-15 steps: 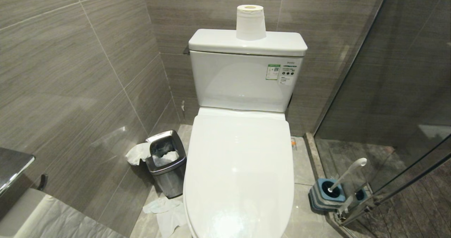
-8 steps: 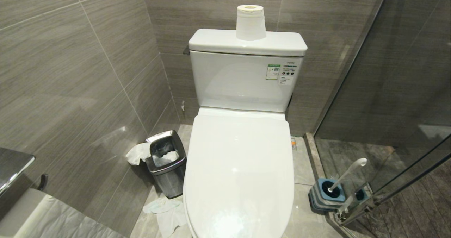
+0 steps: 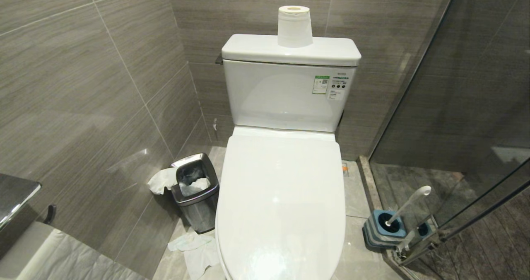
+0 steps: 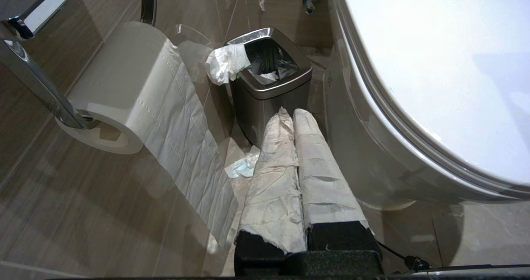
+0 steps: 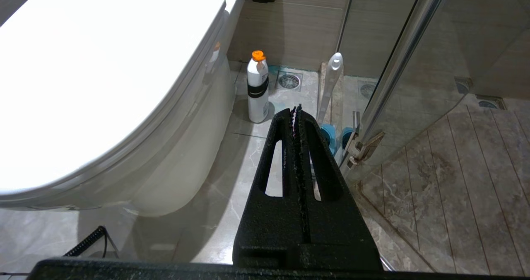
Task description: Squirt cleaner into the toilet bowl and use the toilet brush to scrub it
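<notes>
- The toilet bowl (image 3: 281,197) has its lid down, so the inside is hidden; its near end is cut off by the head view's lower edge.
- Neither arm shows in the head view.
- The cleaner (image 5: 257,87), a pale bottle with an orange cap, stands upright on the floor beside the toilet's base; the head view shows little more than its cap.
- The toilet brush (image 3: 408,205) leans in its blue-and-grey holder (image 3: 383,230) by the glass shower door, its bristle head sunk out of sight.
- The steel bin (image 3: 195,191) holds a dark liner and crumpled paper, with a white wad hanging over its rim.
- The left gripper (image 4: 292,116), fingers wrapped in paper and pressed together, holds nothing.
- The right gripper (image 5: 296,110) has its fingers together, empty.
</notes>
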Motion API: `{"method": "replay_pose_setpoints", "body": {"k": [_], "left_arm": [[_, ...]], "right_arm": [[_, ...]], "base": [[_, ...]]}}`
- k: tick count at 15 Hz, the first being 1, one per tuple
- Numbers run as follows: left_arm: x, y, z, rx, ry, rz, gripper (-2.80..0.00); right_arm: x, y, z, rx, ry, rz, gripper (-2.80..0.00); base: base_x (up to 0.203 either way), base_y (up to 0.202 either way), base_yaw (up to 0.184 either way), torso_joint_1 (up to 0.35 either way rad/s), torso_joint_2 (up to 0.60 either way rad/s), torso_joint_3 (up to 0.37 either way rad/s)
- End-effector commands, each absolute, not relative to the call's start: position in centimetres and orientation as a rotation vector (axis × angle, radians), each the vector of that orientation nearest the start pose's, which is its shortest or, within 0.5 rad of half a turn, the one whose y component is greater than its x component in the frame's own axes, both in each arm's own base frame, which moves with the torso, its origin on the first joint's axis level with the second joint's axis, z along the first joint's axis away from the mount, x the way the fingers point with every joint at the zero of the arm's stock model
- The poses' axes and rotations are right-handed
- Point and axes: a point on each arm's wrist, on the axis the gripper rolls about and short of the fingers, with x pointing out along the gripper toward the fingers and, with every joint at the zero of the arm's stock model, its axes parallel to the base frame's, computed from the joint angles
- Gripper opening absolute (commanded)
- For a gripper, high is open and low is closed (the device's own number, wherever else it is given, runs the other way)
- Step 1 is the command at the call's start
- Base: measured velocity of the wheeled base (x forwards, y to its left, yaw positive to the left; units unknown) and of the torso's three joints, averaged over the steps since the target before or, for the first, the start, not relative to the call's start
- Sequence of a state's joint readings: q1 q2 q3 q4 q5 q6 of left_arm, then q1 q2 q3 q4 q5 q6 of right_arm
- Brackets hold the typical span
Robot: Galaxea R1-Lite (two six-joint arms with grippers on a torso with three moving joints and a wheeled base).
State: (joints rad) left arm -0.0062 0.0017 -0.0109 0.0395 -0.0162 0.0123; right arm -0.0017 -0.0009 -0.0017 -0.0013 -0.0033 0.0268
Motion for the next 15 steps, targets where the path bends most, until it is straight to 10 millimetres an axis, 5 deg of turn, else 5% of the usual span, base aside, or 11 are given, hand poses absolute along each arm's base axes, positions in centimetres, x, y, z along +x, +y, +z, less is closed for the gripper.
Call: {"method": "replay_pose_setpoints", "body": {"k": [1,15], "left_arm": [[-2.34,-0.02,7.44,0.012,0.032,-0.022,-2.80],[-2.34,-0.02,7.44,0.012,0.032,-0.023,-2.80]], "right_arm": [[-2.29,0.00,7.61,0.028,-0.003,-0.005,-2.80],[-2.28,0.00,7.56,0.025,-0.002,-0.003,-2.80]], "base": [[0.000,0.000,0.000,0.000,0.00,0.000],[0.000,0.000,0.000,0.000,0.00,0.000]]}}
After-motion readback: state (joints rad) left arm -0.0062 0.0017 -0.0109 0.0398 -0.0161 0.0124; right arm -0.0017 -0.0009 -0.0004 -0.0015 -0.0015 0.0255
